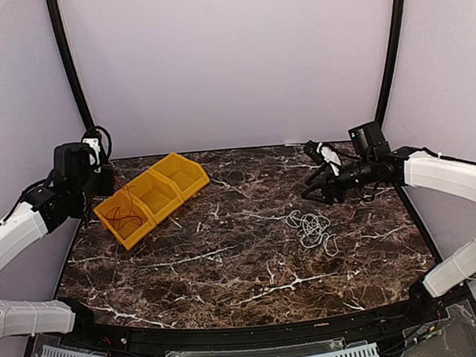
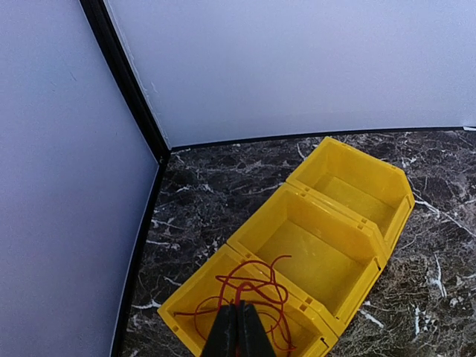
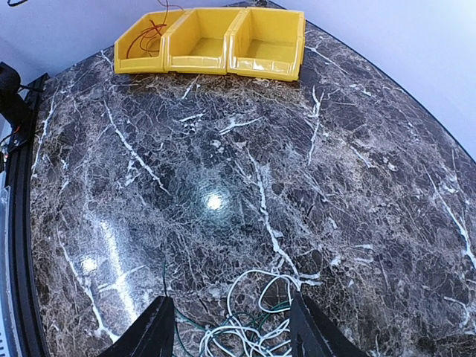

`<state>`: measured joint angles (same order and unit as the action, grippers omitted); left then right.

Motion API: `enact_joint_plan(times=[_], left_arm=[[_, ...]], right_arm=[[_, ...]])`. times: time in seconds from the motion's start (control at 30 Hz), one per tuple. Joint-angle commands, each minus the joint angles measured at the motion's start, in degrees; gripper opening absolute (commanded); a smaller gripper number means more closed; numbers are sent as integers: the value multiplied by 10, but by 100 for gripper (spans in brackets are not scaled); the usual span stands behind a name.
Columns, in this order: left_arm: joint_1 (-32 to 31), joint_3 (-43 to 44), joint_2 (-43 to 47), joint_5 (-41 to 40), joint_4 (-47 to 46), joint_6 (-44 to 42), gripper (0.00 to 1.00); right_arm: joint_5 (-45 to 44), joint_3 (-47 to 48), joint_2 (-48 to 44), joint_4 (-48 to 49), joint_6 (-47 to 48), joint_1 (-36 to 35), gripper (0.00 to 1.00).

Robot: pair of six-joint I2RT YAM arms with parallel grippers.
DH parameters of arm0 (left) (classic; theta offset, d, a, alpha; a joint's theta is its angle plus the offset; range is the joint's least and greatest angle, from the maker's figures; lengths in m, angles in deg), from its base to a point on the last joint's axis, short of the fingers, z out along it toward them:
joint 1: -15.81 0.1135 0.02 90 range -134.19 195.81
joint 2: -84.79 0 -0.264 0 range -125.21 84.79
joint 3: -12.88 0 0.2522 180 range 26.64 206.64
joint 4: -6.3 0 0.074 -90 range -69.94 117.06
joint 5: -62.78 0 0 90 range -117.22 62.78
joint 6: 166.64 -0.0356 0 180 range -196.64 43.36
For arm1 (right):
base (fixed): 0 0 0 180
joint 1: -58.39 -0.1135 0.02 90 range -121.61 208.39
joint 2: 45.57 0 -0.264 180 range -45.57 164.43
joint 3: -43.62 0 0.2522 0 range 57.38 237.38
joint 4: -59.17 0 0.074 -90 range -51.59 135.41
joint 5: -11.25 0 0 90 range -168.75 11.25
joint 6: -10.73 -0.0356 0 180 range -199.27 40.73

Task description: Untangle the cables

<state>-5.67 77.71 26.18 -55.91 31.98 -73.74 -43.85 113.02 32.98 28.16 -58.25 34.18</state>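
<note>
A red-orange cable (image 2: pixel 256 286) lies as a loose coil in the nearest compartment of a yellow bin row (image 2: pixel 372 242); it also shows in the top view (image 1: pixel 126 216) and the right wrist view (image 3: pixel 149 33). My left gripper (image 2: pixel 238 321) hangs just above that coil, jaws shut together, holding the red-orange cable. A white cable (image 3: pixel 256 294) tangled with a thin dark green cable (image 3: pixel 178 320) lies on the marble to the right (image 1: pixel 311 229). My right gripper (image 3: pixel 234 323) is open above this tangle, its fingers (image 3: pixel 152 335) on either side, and hovers just beyond it in the top view (image 1: pixel 314 192).
The yellow bin row (image 1: pixel 180 173) sits diagonally at the table's back left; its middle and far compartments hold nothing. Dark marble tabletop (image 1: pixel 228 269) spreads between bins and tangle. White walls and black frame posts (image 2: pixel 126 82) enclose the back and sides.
</note>
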Motion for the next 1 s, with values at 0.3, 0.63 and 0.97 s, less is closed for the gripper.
enact_joint_plan(times=[0.3,0.63,0.97], left_arm=[[4,-84,6,-7,33,75,0],[19,-49,25,-59,117,83,0],[20,-54,6,-30,149,99,0]], right_arm=[[-10,-13,13,25,17,3,55],[-11,-18,12,27,21,3,55],[-5,-18,17,27,26,3,55]])
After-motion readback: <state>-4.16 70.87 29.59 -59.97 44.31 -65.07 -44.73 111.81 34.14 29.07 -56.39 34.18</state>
